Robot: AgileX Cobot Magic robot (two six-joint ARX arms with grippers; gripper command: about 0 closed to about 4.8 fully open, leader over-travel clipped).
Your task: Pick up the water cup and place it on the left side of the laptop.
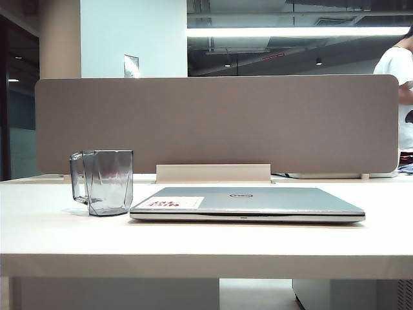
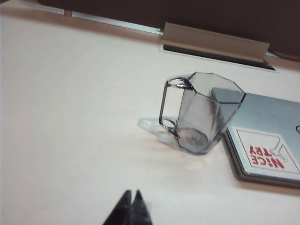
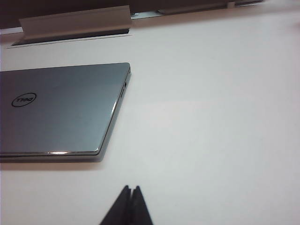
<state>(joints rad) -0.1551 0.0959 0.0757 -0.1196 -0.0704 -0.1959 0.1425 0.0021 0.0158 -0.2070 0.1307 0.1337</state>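
The water cup [image 1: 106, 182] is a clear grey-blue faceted mug standing upright on the table just left of the laptop [image 1: 248, 203], its handle turned away from the laptop. In the left wrist view the cup [image 2: 201, 115] stands beside the laptop's stickered corner [image 2: 265, 150]. My left gripper [image 2: 131, 193] is shut and empty, hanging well back from the cup over bare table. The right gripper [image 3: 131, 188] is shut too, holding nothing, short of the laptop's [image 3: 56, 110] other end. Neither gripper shows in the exterior view.
A tall grey partition [image 1: 216, 123] closes off the back of the white table [image 1: 206, 242], with a raised cable-slot cover [image 1: 213, 172] at its foot behind the laptop. A person in white [image 1: 400, 77] stands beyond the partition at far right.
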